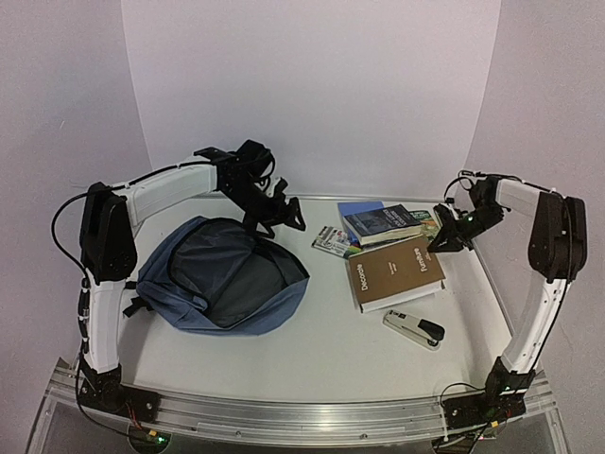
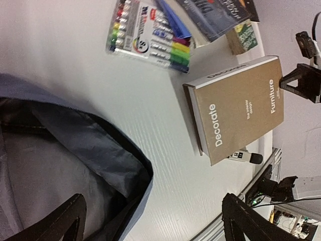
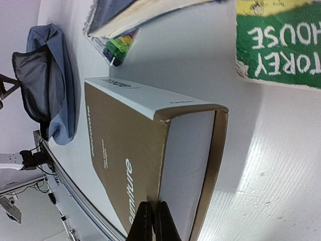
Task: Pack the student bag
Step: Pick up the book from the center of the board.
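Note:
The student bag point(image 1: 222, 279) lies at the left of the table, slate-blue, with its mouth gaping and the dark grey lining point(image 2: 60, 150) showing. My left gripper point(image 1: 279, 213) hovers open above the bag's far right rim, and nothing sits between its fingers point(image 2: 153, 201). A thick brown book point(image 1: 395, 272) titled "Decorate Furniture" is held tilted at the right. My right gripper point(image 1: 444, 241) is at its far right corner. In the right wrist view the gripper point(image 3: 153, 208) is shut on the edge of the book's front cover point(image 3: 120, 150).
A pack of coloured markers point(image 1: 333, 240) lies between bag and brown book. Behind are a dark book point(image 1: 383, 223) on a blue notebook point(image 1: 354, 208) and a small green-covered book point(image 3: 281, 45). A stapler point(image 1: 414, 328) lies near the front right. The table's metal rail point(image 1: 302, 411) runs along the front.

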`<state>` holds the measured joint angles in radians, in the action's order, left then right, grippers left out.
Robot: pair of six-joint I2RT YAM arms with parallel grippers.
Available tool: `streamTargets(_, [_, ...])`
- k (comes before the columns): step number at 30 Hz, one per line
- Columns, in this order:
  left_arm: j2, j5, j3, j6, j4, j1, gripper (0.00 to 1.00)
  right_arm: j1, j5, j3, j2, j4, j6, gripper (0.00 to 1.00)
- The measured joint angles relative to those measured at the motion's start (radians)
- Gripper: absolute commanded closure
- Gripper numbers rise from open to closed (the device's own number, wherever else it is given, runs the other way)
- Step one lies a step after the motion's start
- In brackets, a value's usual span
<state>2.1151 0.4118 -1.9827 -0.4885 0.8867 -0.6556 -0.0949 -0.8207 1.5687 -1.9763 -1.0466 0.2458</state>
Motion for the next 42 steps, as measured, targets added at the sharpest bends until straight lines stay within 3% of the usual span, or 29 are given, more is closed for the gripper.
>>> streamTargets(8, [0.01,0.013,-0.234,0.052,0.055,0.0,0.03,0.151,0.091,0.091,0.146,-0.008,0.051,1.0])
streamTargets(13, [0.015,0.013,-0.253,0.047,0.058,0.003,0.03,0.274,0.2,0.158,0.245,0.013,0.079,1.0])
streamTargets(20, [0.004,0.043,-0.127,-0.02,-0.019,0.043,0.03,0.394,0.416,0.139,0.373,0.122,0.143,1.0])
streamTargets(28, [-0.075,0.063,0.074,-0.112,-0.11,0.131,0.02,0.667,0.722,-0.047,0.472,0.386,0.233,1.0])
streamTargets(36, [-0.144,0.168,0.163,-0.213,-0.229,0.126,0.0,0.935,1.0,-0.287,0.484,0.676,0.395,1.0])
streamTargets(42, [-0.146,0.232,0.172,-0.326,-0.282,0.121,0.0,1.023,1.129,-0.32,0.484,0.873,0.501,1.0])
